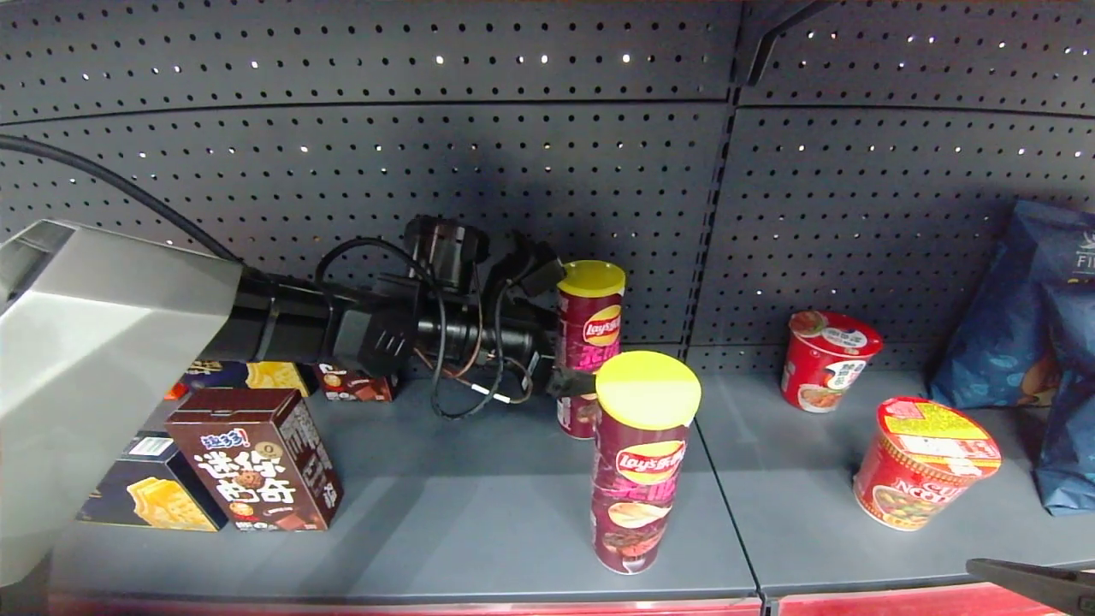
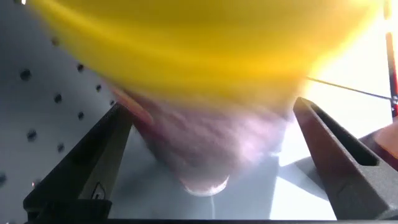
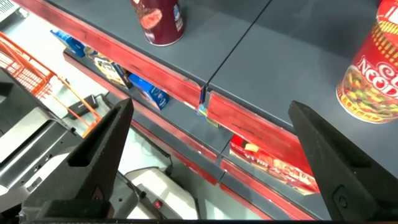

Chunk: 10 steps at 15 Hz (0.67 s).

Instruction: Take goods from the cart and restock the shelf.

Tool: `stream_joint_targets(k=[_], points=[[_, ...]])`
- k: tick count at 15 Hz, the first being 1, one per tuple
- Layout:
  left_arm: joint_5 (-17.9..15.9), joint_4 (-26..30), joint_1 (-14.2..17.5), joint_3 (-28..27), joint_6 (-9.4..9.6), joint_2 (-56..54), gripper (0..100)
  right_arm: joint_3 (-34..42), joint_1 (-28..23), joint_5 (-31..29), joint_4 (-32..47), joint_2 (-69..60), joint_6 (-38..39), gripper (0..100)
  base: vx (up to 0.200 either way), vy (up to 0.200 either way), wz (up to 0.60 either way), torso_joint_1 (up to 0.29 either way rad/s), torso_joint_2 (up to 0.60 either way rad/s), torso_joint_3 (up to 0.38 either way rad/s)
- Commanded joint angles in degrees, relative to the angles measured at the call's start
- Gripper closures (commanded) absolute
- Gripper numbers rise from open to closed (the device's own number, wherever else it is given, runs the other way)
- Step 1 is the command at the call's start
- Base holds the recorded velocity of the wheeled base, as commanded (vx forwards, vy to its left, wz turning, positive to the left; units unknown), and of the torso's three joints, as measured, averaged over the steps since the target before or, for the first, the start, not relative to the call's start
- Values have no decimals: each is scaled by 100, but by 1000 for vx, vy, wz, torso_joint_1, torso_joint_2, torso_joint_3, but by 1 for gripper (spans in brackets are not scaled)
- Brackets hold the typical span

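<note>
Two maroon chip cans with yellow lids stand on the grey shelf point(image 1: 445, 513). The rear can point(image 1: 588, 334) is upright near the pegboard back wall, and the front can point(image 1: 643, 462) stands just before it. My left gripper point(image 1: 571, 381) reaches in from the left, open, with its fingers on either side of the rear can's upper body. In the left wrist view that can point(image 2: 205, 124) sits between the spread fingers of the left gripper point(image 2: 208, 155). My right gripper point(image 3: 211, 155) hangs open and holds nothing, below the shelf's front edge point(image 3: 261, 124); its tip point(image 1: 1026, 583) shows at the lower right.
Two red noodle cups point(image 1: 825, 359) point(image 1: 924, 462) and blue snack bags point(image 1: 1026, 299) fill the shelf's right bay. A brown biscuit box point(image 1: 257, 458) and dark boxes point(image 1: 150, 496) stand at the left. An orange cart frame point(image 3: 25, 68) is on the floor below.
</note>
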Motion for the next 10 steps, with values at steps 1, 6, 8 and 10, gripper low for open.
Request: stream_joint_targets(k=[1,6,8,10], points=[[25,-300,58,574,-26,-443,0,16,-3,-1,5,94,24,0,0,0,0,0,0,0],[87,-968,454,1726,-79,-1366,0,253,-38,-36,31,67,94,0,0,0,0,0,0,0],[131,-941,621,1726,-87,-1735,0,174,-47,-27,23,243,94,0,0,0,0,0,0,0],[201,-915,665,1822,-87,-2042,0,-81,-47,-1,-4,656,94,0,0,0,0,0,0,0]])
